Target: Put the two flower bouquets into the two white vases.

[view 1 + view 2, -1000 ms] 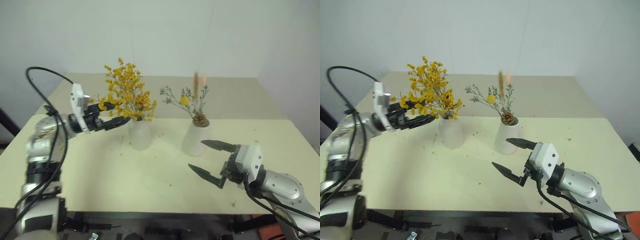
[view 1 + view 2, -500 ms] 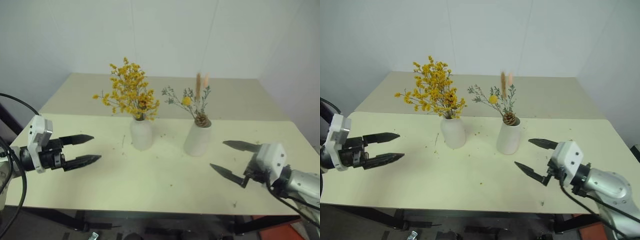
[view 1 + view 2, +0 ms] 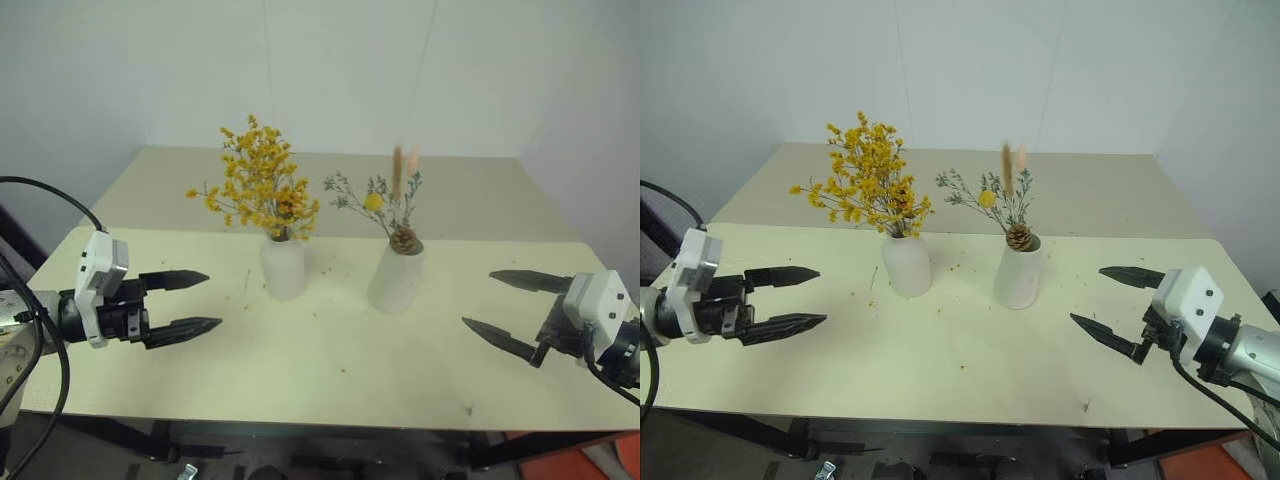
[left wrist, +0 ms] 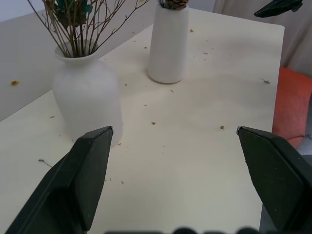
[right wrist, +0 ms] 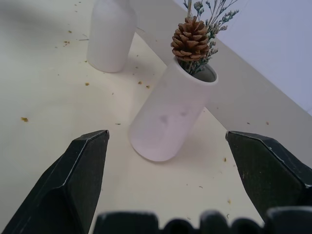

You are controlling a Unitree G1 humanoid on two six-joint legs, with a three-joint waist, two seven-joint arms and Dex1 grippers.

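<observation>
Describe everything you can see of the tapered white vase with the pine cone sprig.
The tapered white vase is matte, ceramic-looking, widest at the base and narrowing slightly to an open round mouth. It stands upright on the cream table, to the right of the rounded white vase and apart from it. It holds the grey-green sprig; the brown pine cone rests at the rim. Small flower crumbs lie around its foot. No gripper touches it.
</observation>
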